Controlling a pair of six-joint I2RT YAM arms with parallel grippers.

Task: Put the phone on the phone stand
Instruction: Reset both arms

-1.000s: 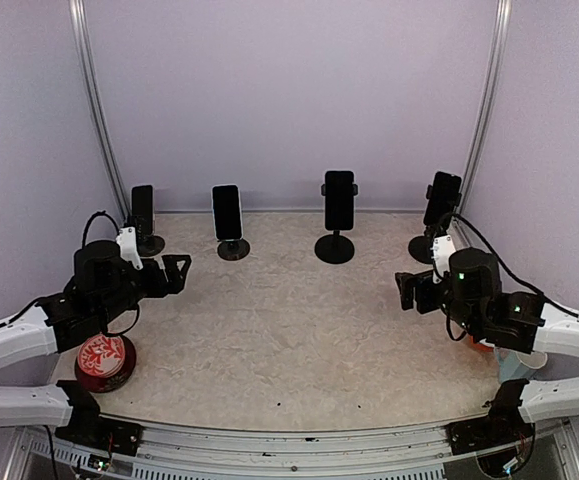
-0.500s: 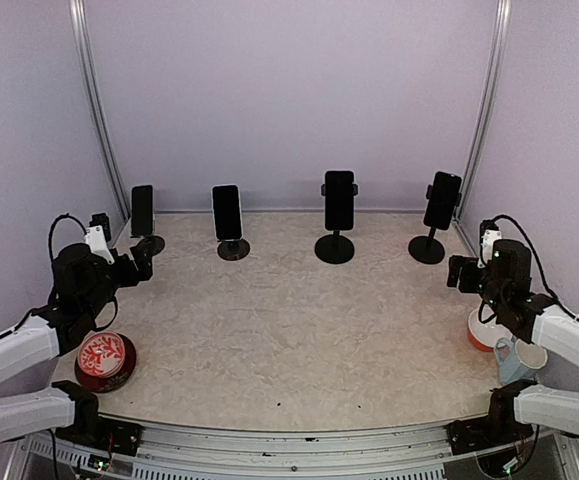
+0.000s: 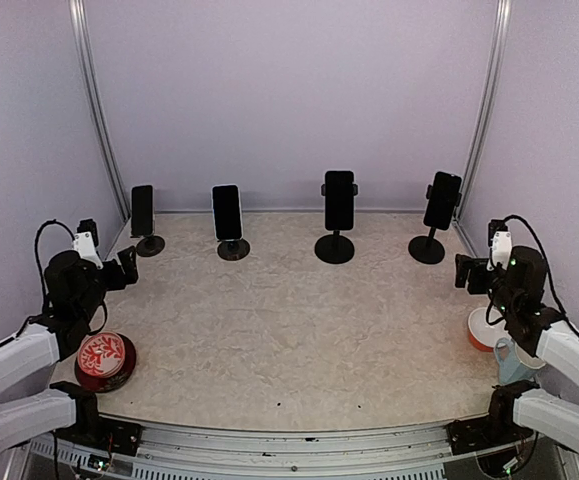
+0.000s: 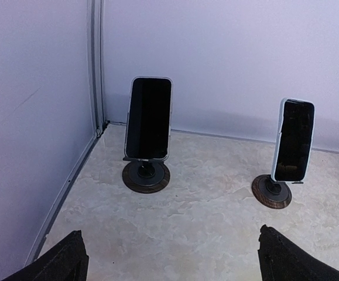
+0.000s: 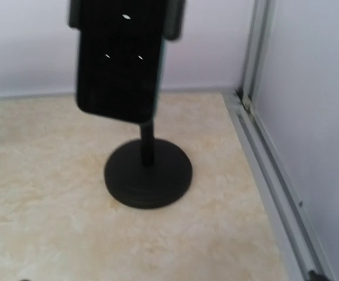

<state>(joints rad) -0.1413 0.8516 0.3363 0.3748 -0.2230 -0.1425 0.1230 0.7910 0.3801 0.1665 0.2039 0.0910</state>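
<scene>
My left gripper (image 3: 126, 268) hangs with its jaws wide apart and nothing between them, raised by the left wall. Straight ahead of it, toward the back wall, the far-left phone (image 4: 149, 117) stands upright on its stand (image 4: 146, 175), long axis vertical, dark face toward me, with the second phone (image 4: 293, 140) off to its right. Over on the other side my right gripper (image 3: 466, 272) is spread and empty too, and the far-right phone (image 5: 122, 58) sits just ahead of it, held upright on its black stand (image 5: 148, 172). Each arm is nearest its own end of the row. I can find no loose phone on the desk (image 3: 299, 330), so I judge the placing done, with no phone left to grasp.
</scene>
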